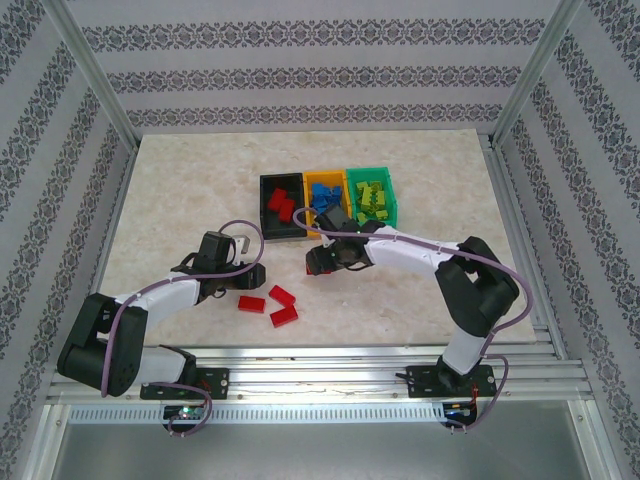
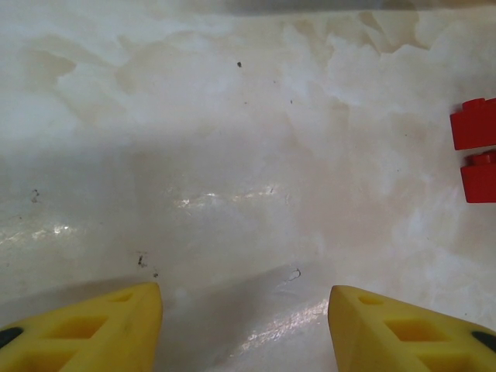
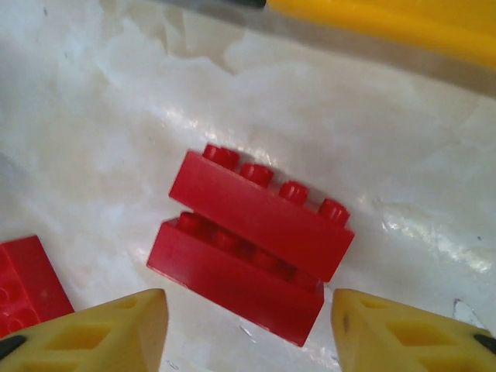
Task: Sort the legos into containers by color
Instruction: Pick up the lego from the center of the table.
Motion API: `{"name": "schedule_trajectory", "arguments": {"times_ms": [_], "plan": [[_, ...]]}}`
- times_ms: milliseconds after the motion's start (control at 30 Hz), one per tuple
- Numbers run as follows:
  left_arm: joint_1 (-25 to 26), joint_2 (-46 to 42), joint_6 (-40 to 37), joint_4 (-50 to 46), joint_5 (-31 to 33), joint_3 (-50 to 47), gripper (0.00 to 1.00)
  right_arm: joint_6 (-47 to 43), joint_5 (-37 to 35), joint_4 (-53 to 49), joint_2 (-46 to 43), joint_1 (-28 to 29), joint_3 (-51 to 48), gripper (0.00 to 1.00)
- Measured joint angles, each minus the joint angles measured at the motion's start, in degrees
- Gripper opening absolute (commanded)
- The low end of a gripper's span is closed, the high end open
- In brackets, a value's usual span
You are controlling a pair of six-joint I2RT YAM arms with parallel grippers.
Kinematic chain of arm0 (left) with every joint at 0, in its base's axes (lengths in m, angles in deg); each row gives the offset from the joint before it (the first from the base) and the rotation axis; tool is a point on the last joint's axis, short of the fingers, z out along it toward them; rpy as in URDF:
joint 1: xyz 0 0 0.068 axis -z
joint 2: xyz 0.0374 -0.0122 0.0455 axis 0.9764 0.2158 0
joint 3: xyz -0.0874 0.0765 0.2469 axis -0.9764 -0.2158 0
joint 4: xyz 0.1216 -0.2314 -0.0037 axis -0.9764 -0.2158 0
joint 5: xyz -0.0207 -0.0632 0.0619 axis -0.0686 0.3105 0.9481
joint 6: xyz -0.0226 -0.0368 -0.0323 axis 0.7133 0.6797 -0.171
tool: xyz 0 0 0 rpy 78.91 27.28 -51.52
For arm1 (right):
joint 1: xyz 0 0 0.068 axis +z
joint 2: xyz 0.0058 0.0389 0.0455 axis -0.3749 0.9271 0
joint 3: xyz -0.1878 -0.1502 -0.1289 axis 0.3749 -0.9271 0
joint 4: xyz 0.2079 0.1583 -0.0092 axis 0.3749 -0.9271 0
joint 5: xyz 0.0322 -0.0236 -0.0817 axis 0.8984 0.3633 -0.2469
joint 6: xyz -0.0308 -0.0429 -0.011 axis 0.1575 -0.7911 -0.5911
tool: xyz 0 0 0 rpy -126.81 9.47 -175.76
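Observation:
Five red legos lie on the table in front of the containers: one (image 1: pixel 250 303) on the left, two to its right and a pair (image 1: pixel 283 306) under my right gripper. In the right wrist view two of them (image 3: pixel 260 213) lie side by side, studs up and away, and another (image 3: pixel 23 283) sits at the left edge. My right gripper (image 1: pixel 318 262) (image 3: pixel 246 298) is open just above the pair, holding nothing. My left gripper (image 1: pixel 247 276) (image 2: pixel 244 298) is open over bare table, with two red legos (image 2: pixel 477 151) at its view's right edge.
At the back stand the black bin (image 1: pixel 263 212) with red bricks, the orange-yellow bin (image 1: pixel 327 176) with blue ones and the green bin (image 1: pixel 393 197) with yellow-green ones. A yellow edge (image 3: pixel 403 23) crosses the top of the right wrist view.

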Motion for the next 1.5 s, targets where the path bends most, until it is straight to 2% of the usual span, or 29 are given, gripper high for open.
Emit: {"name": "schedule_trajectory", "arguments": {"times_ms": [100, 333, 467, 1033, 1500], "plan": [[0.0, 0.0, 0.0, 0.0, 0.0, 0.0, 0.59, 0.5, -0.7, 0.4, 0.0, 1.0, 0.0, 0.68], [0.0, 0.0, 0.0, 0.0, 0.0, 0.0, 0.59, 3.1, -4.2, 1.0, 1.3, 3.2, 0.5, 0.71], [0.0, 0.0, 0.0, 0.0, 0.0, 0.0, 0.59, 5.1, -7.5, 1.2, 1.6, 3.8, 0.6, 0.77], [0.0, 0.0, 0.0, 0.0, 0.0, 0.0, 0.59, 7.8, -15.9, 0.5, 2.5, 6.8, 0.8, 0.80], [0.0, 0.0, 0.0, 0.0, 0.0, 0.0, 0.59, 7.5, -16.3, 0.0, 3.1, 6.8, 0.8, 0.80]]}}
